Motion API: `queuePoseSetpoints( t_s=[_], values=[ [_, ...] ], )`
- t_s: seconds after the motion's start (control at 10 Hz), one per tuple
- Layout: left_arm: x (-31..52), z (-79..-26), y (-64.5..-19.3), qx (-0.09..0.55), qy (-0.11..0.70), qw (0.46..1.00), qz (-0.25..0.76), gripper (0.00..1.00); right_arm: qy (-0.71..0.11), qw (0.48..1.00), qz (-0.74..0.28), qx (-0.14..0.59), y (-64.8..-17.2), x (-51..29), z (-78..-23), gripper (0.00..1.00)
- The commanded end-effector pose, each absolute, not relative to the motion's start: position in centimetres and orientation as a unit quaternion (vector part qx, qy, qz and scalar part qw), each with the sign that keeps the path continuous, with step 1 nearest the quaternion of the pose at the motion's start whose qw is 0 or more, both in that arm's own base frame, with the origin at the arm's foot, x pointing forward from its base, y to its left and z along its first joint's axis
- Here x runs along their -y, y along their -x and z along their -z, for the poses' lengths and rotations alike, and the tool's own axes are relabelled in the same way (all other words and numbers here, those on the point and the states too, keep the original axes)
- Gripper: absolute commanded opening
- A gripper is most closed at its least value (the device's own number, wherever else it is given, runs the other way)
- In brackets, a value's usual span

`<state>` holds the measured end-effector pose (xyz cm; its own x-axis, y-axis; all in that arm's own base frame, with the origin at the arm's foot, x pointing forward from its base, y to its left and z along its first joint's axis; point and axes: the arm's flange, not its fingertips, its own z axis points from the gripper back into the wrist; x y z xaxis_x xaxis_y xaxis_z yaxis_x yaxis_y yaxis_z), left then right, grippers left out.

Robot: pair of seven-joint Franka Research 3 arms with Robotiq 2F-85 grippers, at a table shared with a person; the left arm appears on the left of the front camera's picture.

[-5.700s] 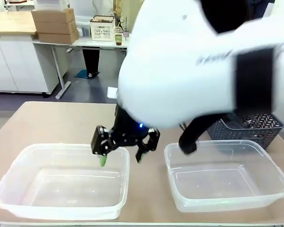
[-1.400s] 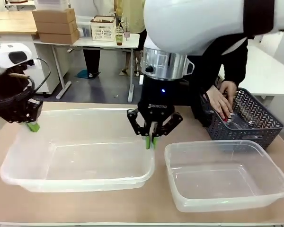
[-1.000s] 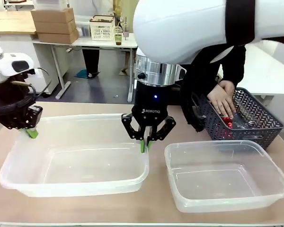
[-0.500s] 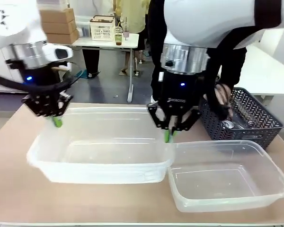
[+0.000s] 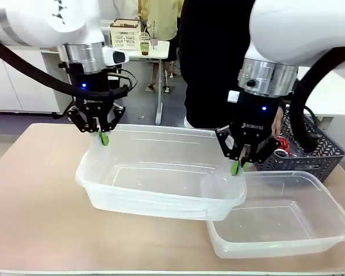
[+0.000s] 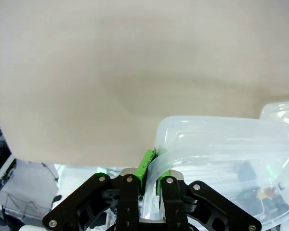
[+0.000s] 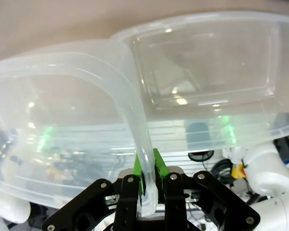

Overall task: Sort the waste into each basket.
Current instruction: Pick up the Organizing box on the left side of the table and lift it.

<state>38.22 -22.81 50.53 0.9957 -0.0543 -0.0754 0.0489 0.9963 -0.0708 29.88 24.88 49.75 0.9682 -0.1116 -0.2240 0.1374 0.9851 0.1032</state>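
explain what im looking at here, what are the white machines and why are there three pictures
These are two white robot arms at a table, each ending in a black two-finger claw with green pads. The wide picture comes from a fixed camera on the robot's side, looking across at a person in black. The other two come from small cameras on each wrist, looking along that claw's fingers. The left claw and the right claw are each shut on the rim of one clear tub, at opposite ends, holding it raised and tilted. A second clear tub rests on the table, partly under the first. Behind it stands a dark grey basket.
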Motion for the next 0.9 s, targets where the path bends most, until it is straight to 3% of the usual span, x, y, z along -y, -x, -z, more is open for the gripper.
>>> queuePoseSetpoints(
  t_s=[0.0,0.2,0.3,0.4,0.8],
  values=[
    [22.3,-49.6,-38.9,-0.006,0.025,1.0,-0.006,0.06,-0.097,0.988,0.066,-0.105,-29.2,-23.5,-49.3,0.09],
    [22.7,-48.7,-38.7,0.025,0.033,0.999,-0.017,0.06,-0.1,0.987,0.09,-0.088,-29.3,-23.2,-49.8,0.09],
    [21.9,-48.4,-38.3,0.031,0.039,0.998,-0.028,0.06,-0.062,0.989,0.12,-0.062,-29.6,-24.8,-49.5,0.09],
    [23.2,-49.6,-38.8,-0.008,0.045,0.999,0.024,0.06,-0.086,0.989,0.082,-0.092,-30.1,-23.8,-49.7,0.09],
    [23.2,-49.6,-38.8,-0.008,0.045,0.999,0.024,0.06,-0.086,0.989,0.082,-0.092,-30.1,-23.8,-49.7,0.09]
  ],
)
